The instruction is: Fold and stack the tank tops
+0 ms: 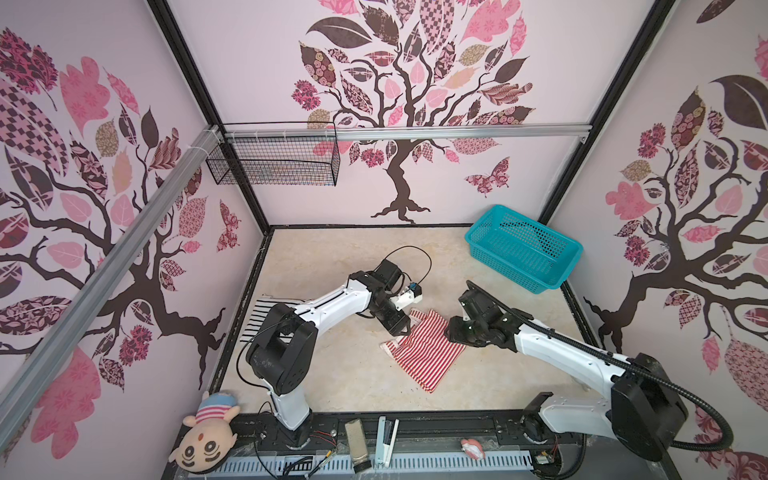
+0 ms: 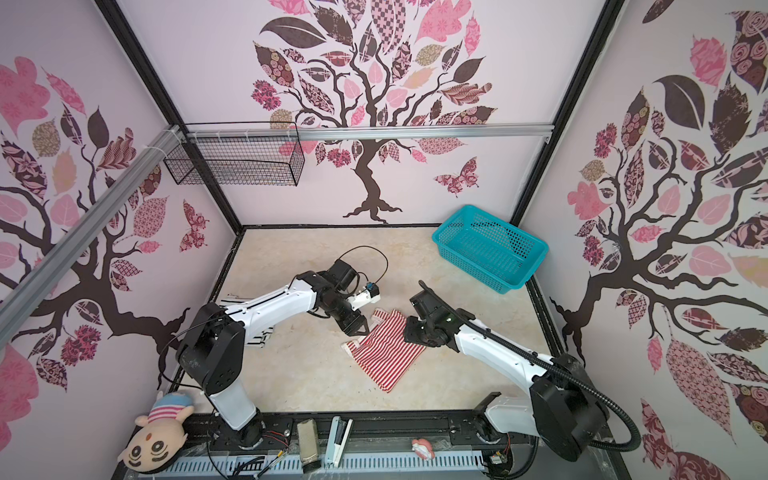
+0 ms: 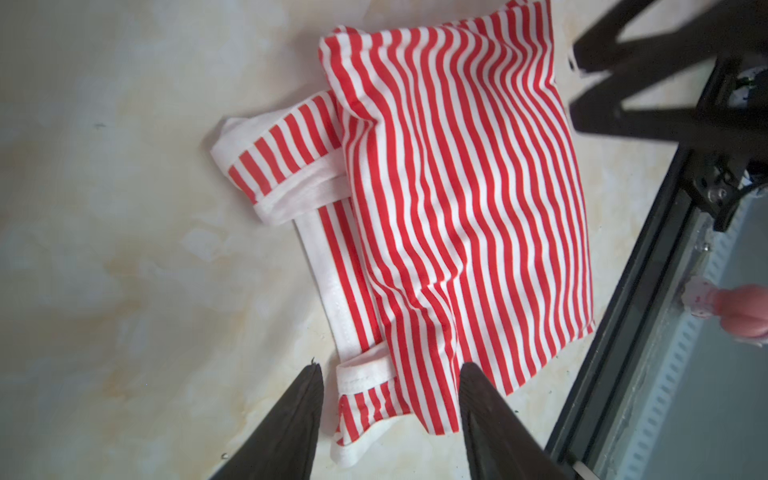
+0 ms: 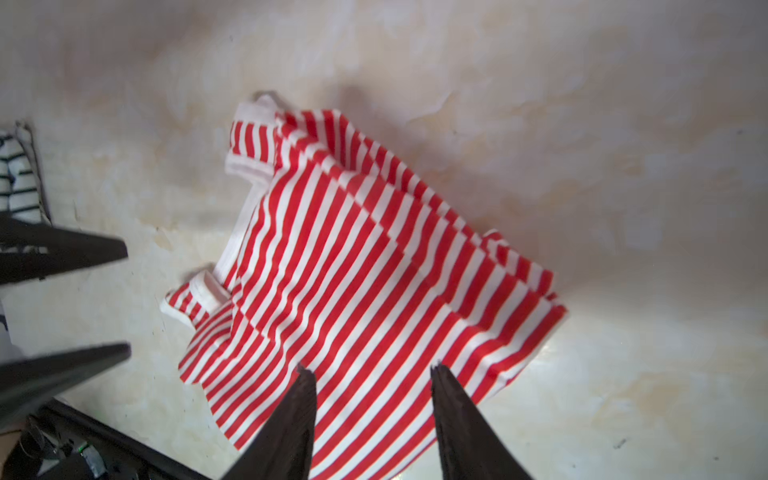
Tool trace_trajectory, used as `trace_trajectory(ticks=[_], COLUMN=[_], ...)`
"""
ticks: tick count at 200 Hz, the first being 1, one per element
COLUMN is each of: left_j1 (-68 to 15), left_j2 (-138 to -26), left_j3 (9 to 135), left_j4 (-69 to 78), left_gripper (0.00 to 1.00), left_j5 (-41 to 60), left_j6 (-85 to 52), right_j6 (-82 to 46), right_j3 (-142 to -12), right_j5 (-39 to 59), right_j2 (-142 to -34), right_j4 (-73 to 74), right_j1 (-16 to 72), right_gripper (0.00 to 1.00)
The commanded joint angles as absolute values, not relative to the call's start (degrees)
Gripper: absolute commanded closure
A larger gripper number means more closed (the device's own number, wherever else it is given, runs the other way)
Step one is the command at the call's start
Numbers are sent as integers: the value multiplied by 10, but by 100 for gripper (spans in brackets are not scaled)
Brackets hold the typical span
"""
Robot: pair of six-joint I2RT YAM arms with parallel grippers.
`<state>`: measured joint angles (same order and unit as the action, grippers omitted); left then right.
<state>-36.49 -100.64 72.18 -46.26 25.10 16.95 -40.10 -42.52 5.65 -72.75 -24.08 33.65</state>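
Note:
The red-and-white tank top (image 1: 424,353) (image 2: 386,353) lies folded at mid-table, its white-trimmed straps sticking out on the far-left side. My left gripper (image 1: 401,328) (image 3: 388,370) hangs open over the strap end, fingers either side of a strap (image 3: 365,374) without pinching it. At the opposite edge my right gripper (image 1: 451,330) (image 4: 372,370) is open just above the striped cloth (image 4: 374,270), nothing clamped. The black-and-white tank top (image 1: 259,316) (image 4: 16,178) lies at the left, mostly hidden under my left arm.
A teal basket (image 1: 523,249) stands at the back right. A wire basket (image 1: 274,160) hangs on the back wall. A plush doll (image 1: 205,436) lies at the front left corner. Small items (image 1: 386,442) rest on the front rail.

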Motion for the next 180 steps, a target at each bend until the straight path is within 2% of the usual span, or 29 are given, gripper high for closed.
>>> trace_trajectory(ticks=[1, 95, 109, 124, 144, 165, 180], left_j1=[-376, -378, -378, -378, -378, -378, -376], left_j2=[-1007, -1028, -1031, -1036, -1040, -1040, -1029], left_j3=[699, 644, 642, 642, 639, 640, 640], left_j4=[-487, -480, -479, -478, -477, -485, -496], left_gripper=[43, 45, 47, 50, 61, 84, 100], left_j5=[290, 312, 321, 328, 332, 343, 350], left_j6=[190, 221, 221, 222, 224, 231, 238], right_j6=[-363, -298, -291, -287, -285, -280, -278], right_j3=[-458, -605, -619, -629, -631, -639, -645], right_j5=[69, 101, 108, 121, 121, 118, 116], right_j2=[-752, -968, -986, -996, -992, -981, -971], right_j4=[-221, -193, -199, -205, -204, -215, -224], right_j1=[322, 301, 300, 300, 299, 299, 299], right_gripper=[48, 49, 52, 62, 80, 100, 100])
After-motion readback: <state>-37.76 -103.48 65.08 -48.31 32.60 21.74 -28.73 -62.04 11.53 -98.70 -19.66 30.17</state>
